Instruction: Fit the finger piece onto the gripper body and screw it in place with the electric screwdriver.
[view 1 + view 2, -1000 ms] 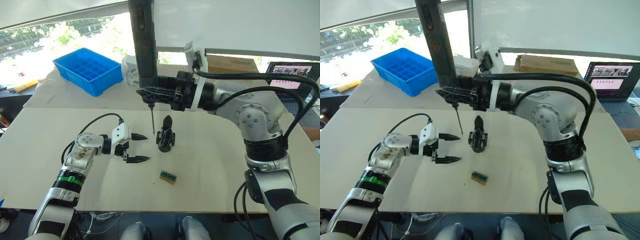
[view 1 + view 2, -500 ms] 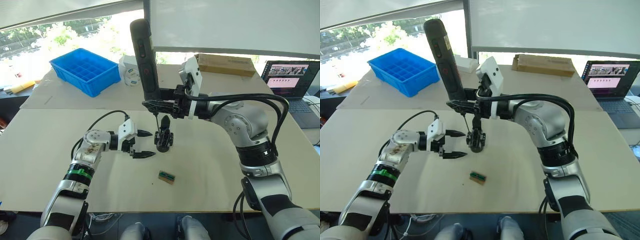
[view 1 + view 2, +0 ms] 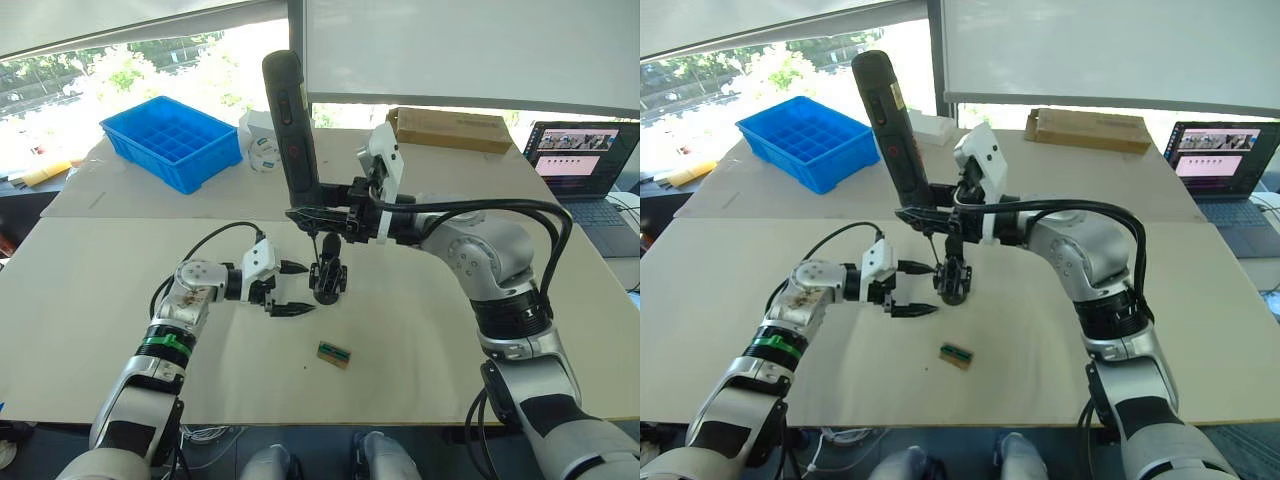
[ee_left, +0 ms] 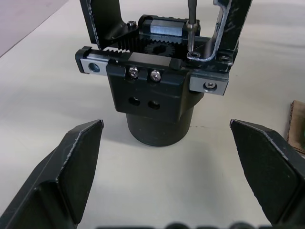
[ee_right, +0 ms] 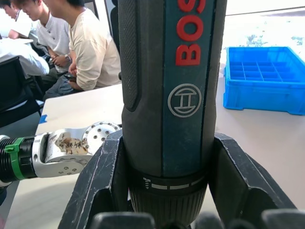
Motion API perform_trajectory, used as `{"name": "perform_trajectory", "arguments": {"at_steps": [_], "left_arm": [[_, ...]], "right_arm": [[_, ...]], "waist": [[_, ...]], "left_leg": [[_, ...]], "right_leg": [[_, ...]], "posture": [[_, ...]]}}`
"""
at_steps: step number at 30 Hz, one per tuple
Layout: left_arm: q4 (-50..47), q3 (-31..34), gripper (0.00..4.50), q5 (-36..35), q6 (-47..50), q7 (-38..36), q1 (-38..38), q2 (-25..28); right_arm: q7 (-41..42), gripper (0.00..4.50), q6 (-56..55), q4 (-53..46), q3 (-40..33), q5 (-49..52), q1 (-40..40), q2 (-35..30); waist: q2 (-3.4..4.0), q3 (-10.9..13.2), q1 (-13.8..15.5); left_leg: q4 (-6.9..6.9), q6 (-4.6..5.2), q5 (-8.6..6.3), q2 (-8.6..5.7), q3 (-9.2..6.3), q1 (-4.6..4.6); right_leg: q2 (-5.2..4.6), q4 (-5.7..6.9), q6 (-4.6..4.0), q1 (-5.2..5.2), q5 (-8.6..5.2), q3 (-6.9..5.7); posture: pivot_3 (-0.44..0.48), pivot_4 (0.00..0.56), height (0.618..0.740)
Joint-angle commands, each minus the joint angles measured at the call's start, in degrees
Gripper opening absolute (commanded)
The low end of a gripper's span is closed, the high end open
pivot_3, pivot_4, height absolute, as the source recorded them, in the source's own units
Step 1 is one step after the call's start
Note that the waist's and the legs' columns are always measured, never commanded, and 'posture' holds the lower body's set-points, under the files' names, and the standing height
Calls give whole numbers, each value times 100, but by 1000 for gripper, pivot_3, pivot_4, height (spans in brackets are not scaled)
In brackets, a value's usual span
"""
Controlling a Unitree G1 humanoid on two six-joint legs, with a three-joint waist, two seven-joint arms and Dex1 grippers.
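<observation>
The gripper body (image 3: 327, 282) stands in the middle of the table, with the finger piece (image 3: 331, 244) upright on top of it. My right gripper (image 3: 318, 214) is shut on the lower end of the electric screwdriver (image 3: 290, 120), which stands nearly upright above the body. In the left wrist view its thin bit (image 4: 190, 19) comes down onto a screw on the gripper body (image 4: 157, 95). My left gripper (image 3: 298, 289) is open just left of the body, a finger on either side and not touching it.
A small green-topped brown block (image 3: 335, 353) lies in front of the body. A blue bin (image 3: 175, 140) and a white box (image 3: 262, 140) sit at the back left, a cardboard box (image 3: 455, 128) and a laptop (image 3: 580, 155) at the back right. People (image 5: 86, 47) sit beyond the table.
The screwdriver has come down until its bit meets the gripper body. My left gripper has moved right, closer to the body, and stays open.
</observation>
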Motion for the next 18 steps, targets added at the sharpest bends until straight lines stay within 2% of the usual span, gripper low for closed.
{"name": "perform_trajectory", "arguments": {"at_steps": [1, 18], "left_arm": [[-6, 70, 4500, -29, -128, -5, -173, -9], [121, 45, 4500, 9, -199, -11, -288, -77]], "right_arm": [[54, 1924, -130, -330, -251, 22, -126, -17], [157, 1924, -224, -372, -229, -139, -23, 10]], "waist": [[0, 0, 0], [0, 0, 2]], "left_leg": [[0, 0, 0, 0, 0, 0], [0, 0, 0, 0, 0, 0]], "right_leg": [[0, 0, 0, 0, 0, 0], [0, 0, 0, 0, 0, 0]], "posture": [[0, 150, 738], [0, 150, 738]]}}
